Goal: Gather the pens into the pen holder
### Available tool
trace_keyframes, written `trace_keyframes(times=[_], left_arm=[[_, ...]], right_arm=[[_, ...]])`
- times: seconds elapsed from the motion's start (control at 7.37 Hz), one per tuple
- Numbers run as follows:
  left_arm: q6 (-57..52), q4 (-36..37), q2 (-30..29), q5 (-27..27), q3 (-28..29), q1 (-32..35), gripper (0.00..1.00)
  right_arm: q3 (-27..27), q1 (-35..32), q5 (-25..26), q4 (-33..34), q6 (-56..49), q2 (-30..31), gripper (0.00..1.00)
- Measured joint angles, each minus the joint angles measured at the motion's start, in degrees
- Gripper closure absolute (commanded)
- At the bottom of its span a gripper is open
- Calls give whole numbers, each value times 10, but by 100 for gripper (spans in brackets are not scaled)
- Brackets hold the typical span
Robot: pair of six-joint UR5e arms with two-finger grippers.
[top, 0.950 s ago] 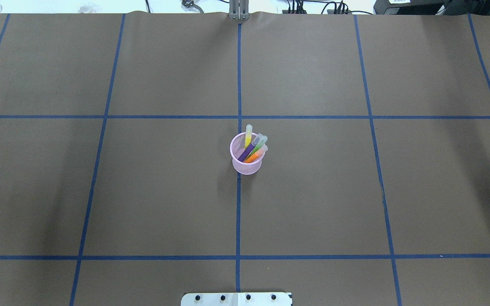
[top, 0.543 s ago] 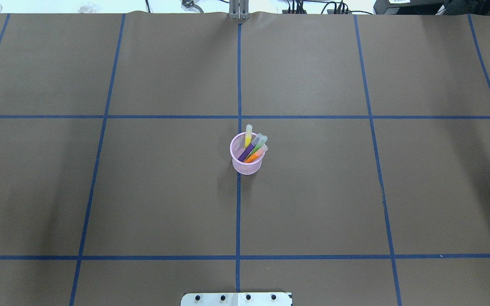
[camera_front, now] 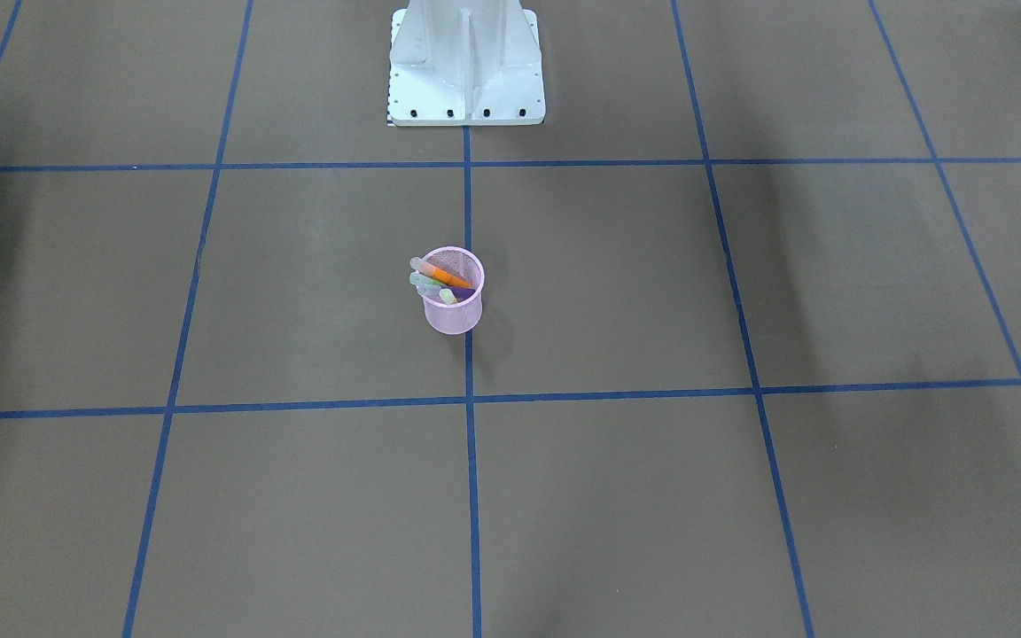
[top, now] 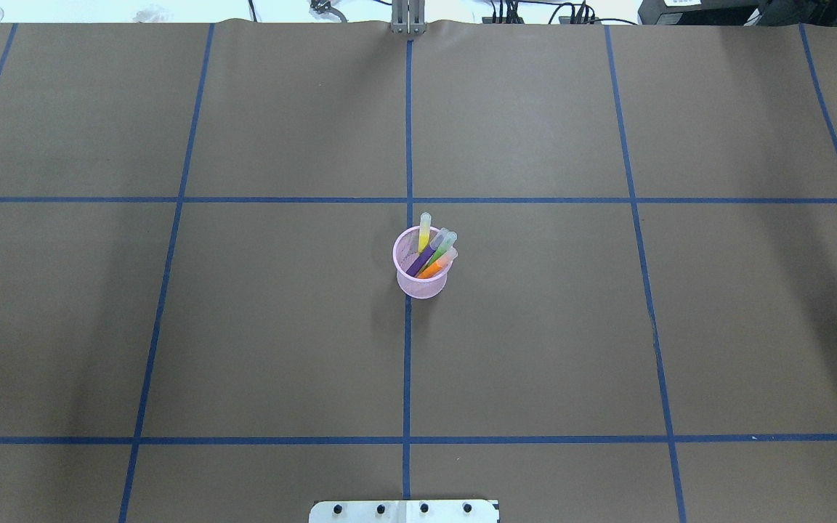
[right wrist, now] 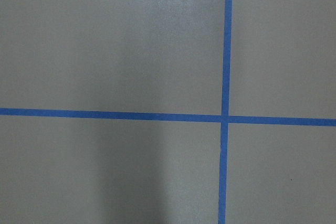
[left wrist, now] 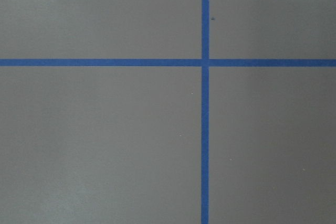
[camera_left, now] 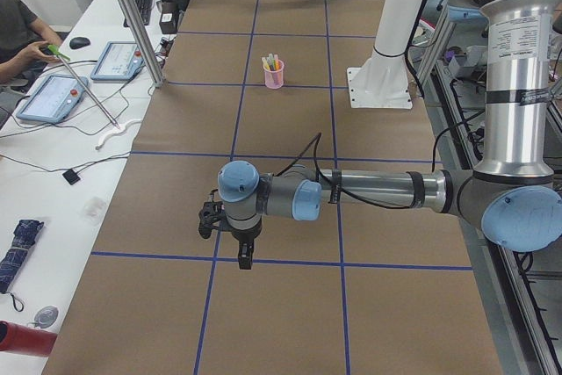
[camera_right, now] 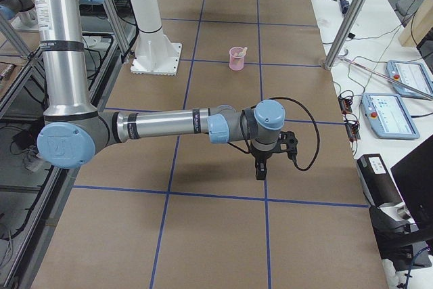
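Layout at the end of pen collection. The pink mesh pen holder stands upright near the middle of the table, on the central line of blue tape. All four pens are inside it, with their pale cap ends sticking out above the rim. The yellow pen leans toward the far edge of the table. The purple pen, green pen and orange pen lie side by side and lean toward the robot's right. The white base stands on the same central line, well apart from the holder.

Both arms stretch out low near the table's ends, well apart from the holder. The left gripper points down above a tape crossing. It shows only in the side view, so it cannot be told whether its fingers are open or closed. The right gripper also points down near a tape crossing, and the state of its fingers cannot be told either. Each wrist view shows only brown surface and crossed tape.

A person sits at the side bench.
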State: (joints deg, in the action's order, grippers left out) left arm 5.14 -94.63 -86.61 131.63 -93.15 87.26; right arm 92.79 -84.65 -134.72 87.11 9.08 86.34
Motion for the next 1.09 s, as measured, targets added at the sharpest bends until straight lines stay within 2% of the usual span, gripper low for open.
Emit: trace_keyframes(times=[0.41,1.09], left_arm=[[-52,11,-7,2,27,16,1],[-6,40,-14,45,26,18,1]], right_arm=[[-2,0,1,0,0,0,1],[-4,1,1,37,0,-20,1]])
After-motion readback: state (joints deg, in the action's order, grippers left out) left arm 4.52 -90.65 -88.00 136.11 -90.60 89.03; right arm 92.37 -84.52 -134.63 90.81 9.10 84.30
